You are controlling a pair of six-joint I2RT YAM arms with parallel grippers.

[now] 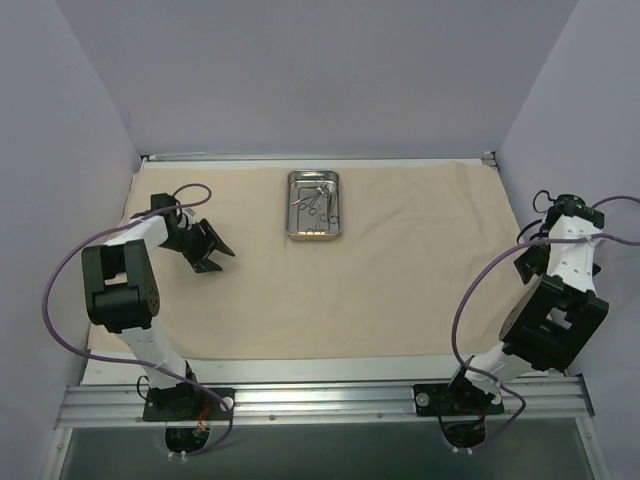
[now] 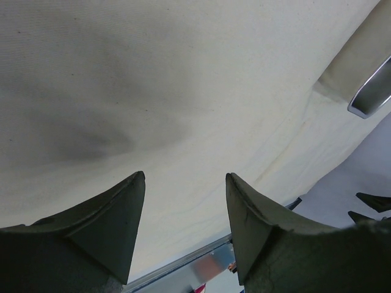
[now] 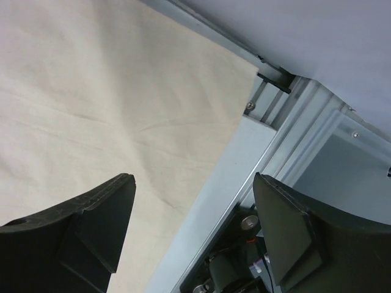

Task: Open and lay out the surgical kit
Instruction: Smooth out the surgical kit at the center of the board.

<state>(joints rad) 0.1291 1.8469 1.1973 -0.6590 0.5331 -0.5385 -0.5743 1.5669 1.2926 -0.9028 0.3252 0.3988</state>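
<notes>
The counter (image 3: pixel 227 183) is boxed by grey walls (image 1: pixel 320 70) on three sides. The beige cloth (image 1: pixel 400 280) lies flat, nearly edge to edge. The steel tray (image 1: pixel 291 215) sits near its far edge, forceps (image 1: pixel 318 200) inside. The left fingers (image 2: pixel 104 226) hover wide apart over the cloth's left part, the right fingers (image 3: pixel 91 226) wide over its right edge, both empty, with broad open cloth between.

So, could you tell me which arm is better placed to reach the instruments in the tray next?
Probably the left: the left pincer, open, hovers nearer the tray, while the right pincer is out over the cloth's right edge.
</notes>
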